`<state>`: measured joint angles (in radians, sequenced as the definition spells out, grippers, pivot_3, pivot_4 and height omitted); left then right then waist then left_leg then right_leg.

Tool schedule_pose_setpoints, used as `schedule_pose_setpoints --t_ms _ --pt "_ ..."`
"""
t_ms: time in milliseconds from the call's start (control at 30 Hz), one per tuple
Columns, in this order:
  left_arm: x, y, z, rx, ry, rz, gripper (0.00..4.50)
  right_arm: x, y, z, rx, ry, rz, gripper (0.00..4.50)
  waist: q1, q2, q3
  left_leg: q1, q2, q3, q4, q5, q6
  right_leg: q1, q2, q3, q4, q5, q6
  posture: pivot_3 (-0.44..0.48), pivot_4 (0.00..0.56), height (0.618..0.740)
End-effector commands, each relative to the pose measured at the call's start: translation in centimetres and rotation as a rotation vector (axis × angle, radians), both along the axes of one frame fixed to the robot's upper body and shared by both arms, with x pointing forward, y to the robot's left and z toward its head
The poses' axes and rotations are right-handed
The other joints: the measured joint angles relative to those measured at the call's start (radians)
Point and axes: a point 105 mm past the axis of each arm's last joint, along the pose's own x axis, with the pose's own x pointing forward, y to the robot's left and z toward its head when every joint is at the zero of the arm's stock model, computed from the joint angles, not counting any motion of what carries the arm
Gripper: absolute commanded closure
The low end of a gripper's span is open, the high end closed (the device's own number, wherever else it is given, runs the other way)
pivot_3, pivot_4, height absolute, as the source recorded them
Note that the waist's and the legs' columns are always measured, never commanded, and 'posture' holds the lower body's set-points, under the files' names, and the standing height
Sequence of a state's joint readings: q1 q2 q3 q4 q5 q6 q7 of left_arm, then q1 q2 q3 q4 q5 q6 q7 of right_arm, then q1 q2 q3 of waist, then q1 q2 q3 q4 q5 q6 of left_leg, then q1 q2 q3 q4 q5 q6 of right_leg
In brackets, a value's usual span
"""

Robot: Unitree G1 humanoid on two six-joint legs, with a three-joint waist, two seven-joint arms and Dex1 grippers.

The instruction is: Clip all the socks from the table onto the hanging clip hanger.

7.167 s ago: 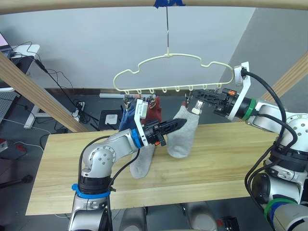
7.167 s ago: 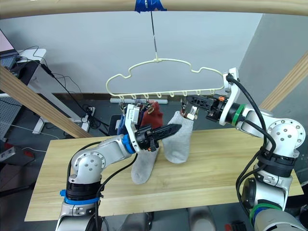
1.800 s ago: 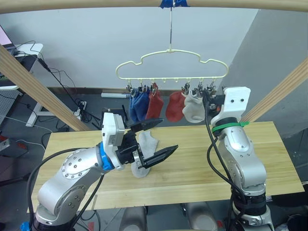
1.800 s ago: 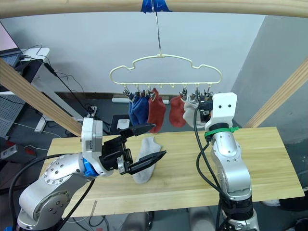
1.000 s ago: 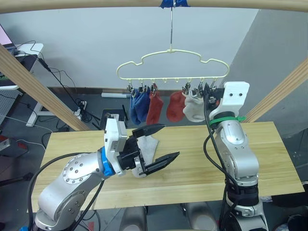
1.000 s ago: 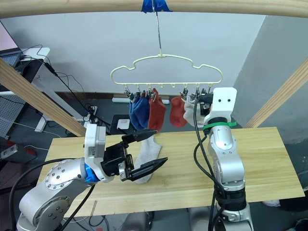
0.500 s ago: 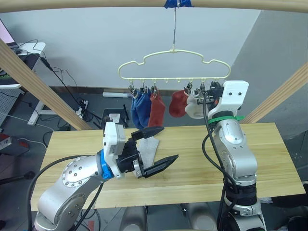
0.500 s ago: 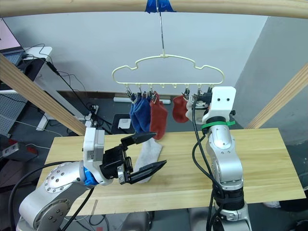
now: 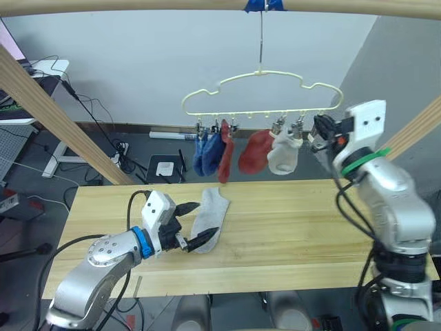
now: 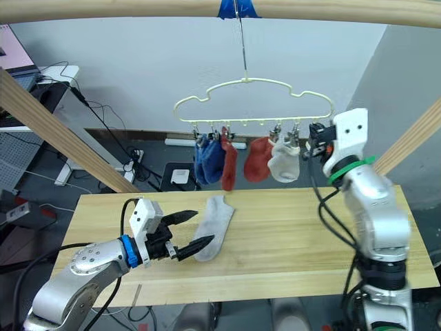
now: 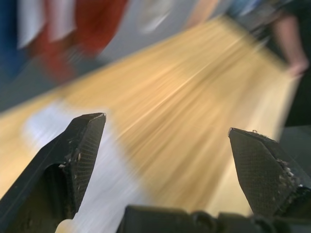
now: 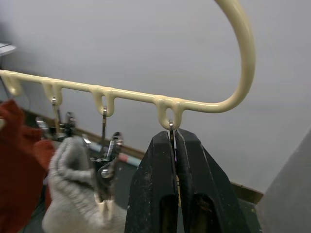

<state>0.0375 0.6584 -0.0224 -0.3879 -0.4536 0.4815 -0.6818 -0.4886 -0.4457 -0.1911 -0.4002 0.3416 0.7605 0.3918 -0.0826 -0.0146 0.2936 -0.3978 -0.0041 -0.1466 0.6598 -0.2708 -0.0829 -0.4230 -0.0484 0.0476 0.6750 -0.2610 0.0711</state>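
The left hand [image 9: 194,223] hung wide open well above the worktop [image 9: 296,227], its fingers straddling the lower end of the last grey sock [image 9: 208,219], holding nothing. A shallow closure might have pinched only an edge, letting the sock slip on lifting. The right hand [image 12: 174,145] was closed around the end clip of the clip hanger [image 9: 262,93] (five socks [image 9: 256,151] already hung there); a tug could set it swinging.
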Motion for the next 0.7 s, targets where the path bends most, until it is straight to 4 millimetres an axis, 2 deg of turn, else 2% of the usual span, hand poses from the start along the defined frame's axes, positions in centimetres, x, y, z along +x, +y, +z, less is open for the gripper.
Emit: schedule_pose_setpoints --t_ms 33,233,333,467,533,633,700 --pt "2.1 0.2 -0.3 0.042 -0.018 0.045 0.0 -0.9 0.4 -0.2 0.033 0.111 0.184 4.48 0.0 0.0 0.0 0.0 0.0 0.0 0.0 0.0 0.0 0.0 0.0 0.0 0.0 0.0 0.0 -0.136 0.265 0.74" --pt "4.5 -0.2 -3.2 0.076 0.071 0.09 0.0 -1.8 0.2 0.9 0.035 0.214 0.332 4.48 -0.006 0.0 0.0 0.0 -0.001 0.0 0.0 0.0 0.001 0.0 -0.002 -0.001 0.0 0.0 0.0 -0.159 0.264 0.74" --pt "5.4 -0.7 -4.4 0.088 0.095 0.101 0.0 -1.3 -0.4 1.4 0.039 0.203 0.306 4.48 -0.007 0.0 0.0 -0.001 -0.001 0.001 0.0 0.0 0.001 0.0 -0.002 -0.001 0.0 0.0 0.0 -0.164 0.265 0.74" --pt "6.7 -1.2 -6.0 0.198 0.051 0.082 0.0 -1.2 -0.2 1.5 0.054 0.206 0.308 4.48 -0.007 0.0 0.0 -0.001 -0.001 0.001 0.0 0.0 0.001 0.0 -0.003 -0.001 0.0 0.0 0.0 -0.177 0.266 0.74" --pt "6.7 -1.3 -6.7 0.239 0.045 0.049 0.0 -1.4 0.0 1.4 0.045 0.21 0.312 4.48 -0.008 0.0 0.0 -0.001 -0.001 0.001 0.0 0.0 0.001 0.0 -0.003 -0.001 0.0 0.0 0.0 -0.186 0.27 0.74" --pt "6.0 -1.4 -7.4 0.253 0.08 0.004 0.64 -1.4 0.0 1.3 0.041 0.212 0.308 4.5 -0.011 0.0 0.0 -0.001 -0.001 0.001 0.0 0.0 0.001 0.0 -0.003 -0.001 0.0 0.0 0.0 -0.193 0.273 0.74" --pt "5.5 -1.4 -7.7 0.254 0.094 -0.023 1.23 -1.4 -0.1 1.3 0.04 0.212 0.303 4.5 -0.012 0.0 0.0 -0.001 -0.001 0.001 0.0 0.0 0.001 0.0 -0.003 -0.001 0.001 0.0 0.0 -0.195 0.276 0.74"
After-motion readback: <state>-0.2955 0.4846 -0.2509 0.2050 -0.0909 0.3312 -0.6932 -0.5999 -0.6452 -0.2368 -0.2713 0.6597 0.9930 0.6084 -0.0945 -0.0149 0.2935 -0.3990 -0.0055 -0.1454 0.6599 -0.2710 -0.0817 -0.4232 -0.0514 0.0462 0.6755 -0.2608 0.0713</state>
